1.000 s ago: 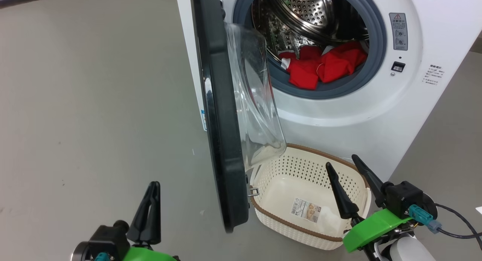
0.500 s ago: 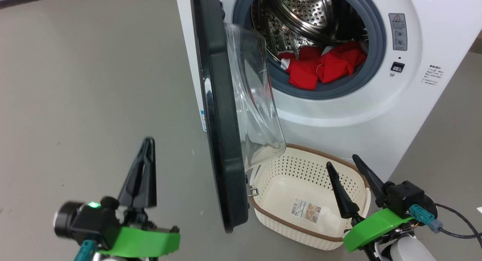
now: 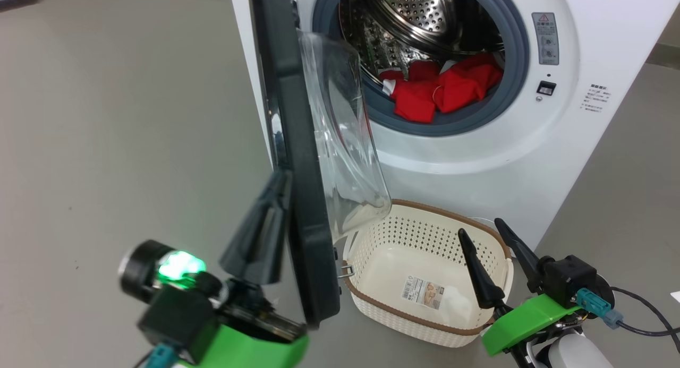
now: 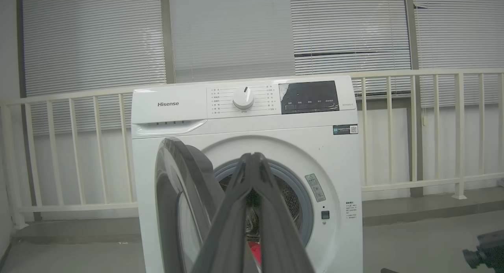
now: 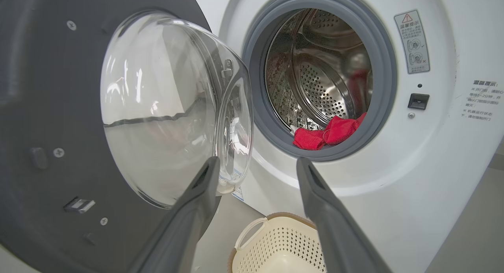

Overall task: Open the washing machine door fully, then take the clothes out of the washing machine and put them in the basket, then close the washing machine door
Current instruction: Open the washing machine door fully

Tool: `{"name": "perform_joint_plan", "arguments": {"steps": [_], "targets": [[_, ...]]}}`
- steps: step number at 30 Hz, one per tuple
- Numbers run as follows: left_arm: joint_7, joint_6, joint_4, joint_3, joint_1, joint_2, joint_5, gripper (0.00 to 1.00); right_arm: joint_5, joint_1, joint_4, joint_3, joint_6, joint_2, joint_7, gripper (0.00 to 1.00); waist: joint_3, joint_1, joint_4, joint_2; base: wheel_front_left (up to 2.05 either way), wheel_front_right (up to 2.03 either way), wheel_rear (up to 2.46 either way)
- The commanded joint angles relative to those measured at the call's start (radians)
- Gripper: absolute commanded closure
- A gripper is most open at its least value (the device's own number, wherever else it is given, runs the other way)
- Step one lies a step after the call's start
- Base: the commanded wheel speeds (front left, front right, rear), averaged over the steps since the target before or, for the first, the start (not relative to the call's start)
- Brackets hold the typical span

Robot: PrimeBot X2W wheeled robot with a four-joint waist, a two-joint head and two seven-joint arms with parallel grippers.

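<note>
Head view: the washing machine door [image 3: 300, 208] stands swung out edge-on. Its glossy black rim is upright and its clear glass bowl [image 3: 340, 139] bulges toward the washing machine [image 3: 478, 161]. The clothes [image 3: 435, 89] are bright red with a little white trim and lie heaped at the front of the steel drum, on the grey ring. The basket [image 3: 419, 207] is cream with a brown rim and sits on the floor [image 3: 106, 118] just before the machine, below the door. The left tool [image 3: 281, 178] has its fingers pressed together on nothing, just beside the door's outer face; contact cannot be told. The right tool [image 3: 479, 225] is spread wide and empty over the basket.

Left wrist view: the left tool [image 4: 252, 155] is closed and points at the washing machine [image 4: 244, 125]. The door [image 4: 173, 178] hangs ajar at its left, and a scrap of red clothes [image 4: 254, 252] shows below.

Right wrist view: the right tool [image 5: 256, 162] gapes toward the drum. The clothes [image 5: 327, 133] lie at the drum's lip, the door [image 5: 47, 107] stands at left and the basket [image 5: 275, 241] is below.

Against a second ago, the left tool has risen from the lower left toward the door. The camera has also shifted slightly. The right tool, clothes and basket are unchanged.
</note>
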Motion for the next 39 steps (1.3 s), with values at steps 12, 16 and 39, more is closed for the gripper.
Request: {"name": "perform_joint_plan", "arguments": {"steps": [12, 16, 39], "targets": [[0.055, -0.048, 0.127, -0.142, -0.047, -0.001, -0.065, 1.00, -0.002, -0.040, -0.033, 0.019, 0.005, 0.002, -0.006, 0.00, 0.011, 0.0000, -0.030, 0.0000, 0.00, 0.00, 0.00], [0.059, -0.048, 0.201, -0.162, -0.052, -0.002, -0.094, 1.00, 0.000, -0.039, -0.031, 0.022, 0.005, 0.002, -0.006, 0.00, 0.010, 0.0000, -0.037, 0.0000, 0.00, 0.00, 0.00], [0.106, 0.094, 0.381, -0.105, -0.070, 0.020, -0.089, 1.00, 0.001, -0.018, -0.019, 0.022, 0.005, 0.002, -0.006, 0.00, -0.007, 0.0000, -0.005, 0.0000, 0.00, 0.00, 0.00]]}}
